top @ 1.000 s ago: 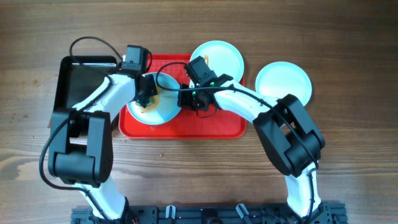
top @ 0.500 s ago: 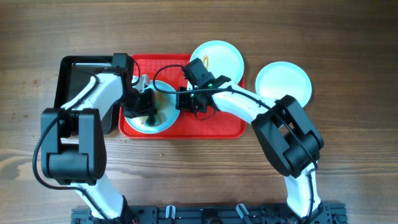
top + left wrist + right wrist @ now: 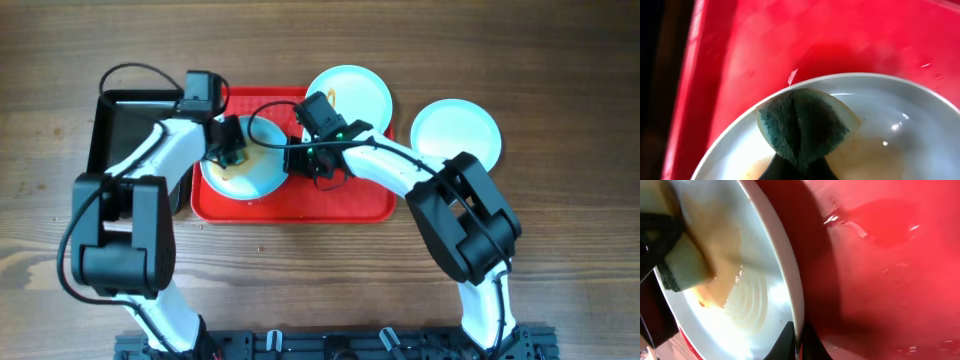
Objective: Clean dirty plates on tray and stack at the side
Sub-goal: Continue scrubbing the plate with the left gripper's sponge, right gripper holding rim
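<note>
A pale plate smeared with orange-brown sauce sits tilted on the left of the red tray. My left gripper is shut on a green sponge and presses it on the plate's upper left part. My right gripper is shut on the plate's right rim, one finger on each side. The sponge also shows in the right wrist view, on the sauce. A second plate with a small orange streak lies at the tray's back right corner. A third plate lies on the table to the right.
A black metal pan stands against the tray's left edge, partly under my left arm. The tray's floor is wet and shiny. Bare wooden table surrounds the tray.
My left gripper has moved the sponge from the plate's lower left up to its upper left. My right gripper has held the rim without moving.
</note>
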`<state>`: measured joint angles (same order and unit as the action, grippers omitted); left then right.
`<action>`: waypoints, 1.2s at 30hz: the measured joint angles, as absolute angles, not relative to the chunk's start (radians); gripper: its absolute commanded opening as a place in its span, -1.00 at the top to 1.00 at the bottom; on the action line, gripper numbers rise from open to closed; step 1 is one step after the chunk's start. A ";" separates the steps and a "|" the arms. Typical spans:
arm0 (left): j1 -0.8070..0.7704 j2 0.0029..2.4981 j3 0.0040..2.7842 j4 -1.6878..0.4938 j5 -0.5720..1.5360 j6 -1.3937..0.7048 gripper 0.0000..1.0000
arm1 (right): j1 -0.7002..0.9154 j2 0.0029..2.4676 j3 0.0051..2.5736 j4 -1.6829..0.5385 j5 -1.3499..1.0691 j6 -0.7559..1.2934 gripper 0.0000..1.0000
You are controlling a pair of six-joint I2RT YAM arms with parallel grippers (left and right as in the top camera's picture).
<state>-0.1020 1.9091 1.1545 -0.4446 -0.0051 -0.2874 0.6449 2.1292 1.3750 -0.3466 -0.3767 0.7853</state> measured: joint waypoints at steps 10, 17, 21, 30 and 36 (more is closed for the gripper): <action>-0.156 1.914 1.158 -0.544 0.237 -0.195 0.92 | 0.639 2.129 1.375 -0.355 -0.374 0.774 0.91; -0.134 1.914 1.169 -0.793 0.330 -0.139 0.92 | 0.649 2.129 1.375 -0.358 -0.385 0.758 0.91; -0.104 1.914 1.169 -0.840 0.293 -0.176 0.92 | 0.659 2.130 1.375 -0.356 -0.397 0.758 0.91; -0.079 1.897 1.170 -0.709 0.033 -0.392 0.92 | 0.659 2.134 1.375 -0.339 -0.403 0.767 0.91; -0.091 1.905 1.159 -0.494 -0.046 -0.416 0.92 | 0.651 2.134 1.375 -0.335 -0.398 0.780 0.91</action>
